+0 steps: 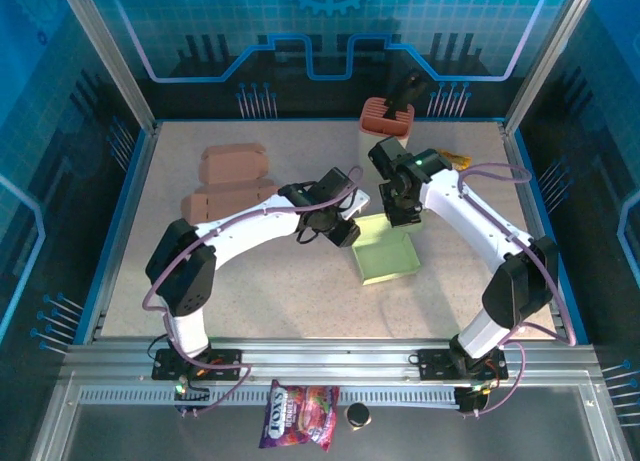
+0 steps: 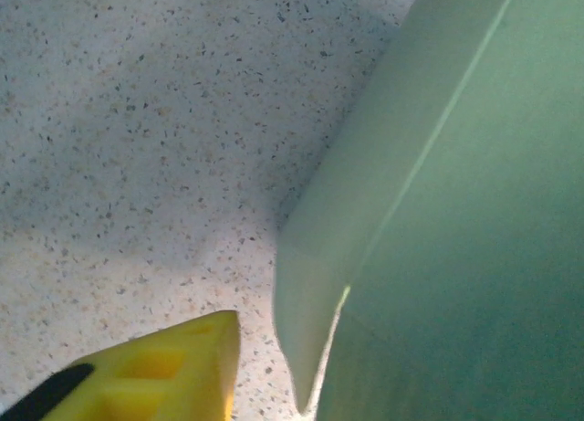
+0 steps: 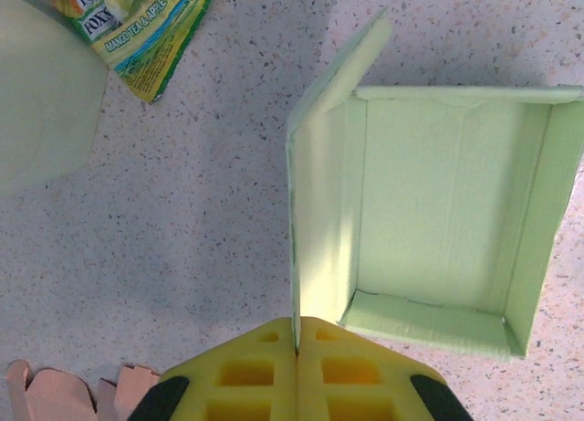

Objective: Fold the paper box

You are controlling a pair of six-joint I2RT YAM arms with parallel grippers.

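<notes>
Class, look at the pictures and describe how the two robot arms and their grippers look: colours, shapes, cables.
Both the left arm and right arm have white rounded links with black joints and black bases. A mauve cable loops along each. The right gripper has yellow fingers with square recesses and black patches; the left finger matches.

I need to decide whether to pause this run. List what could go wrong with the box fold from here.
1. The right gripper pinches the paper box by the edge of its raised lid; a pull could crease or tear it, or drag the box across the table.
2. The corner flap stands loose, angled outward; the left gripper, close beside the box, could push it the wrong way and crush it.
</notes>
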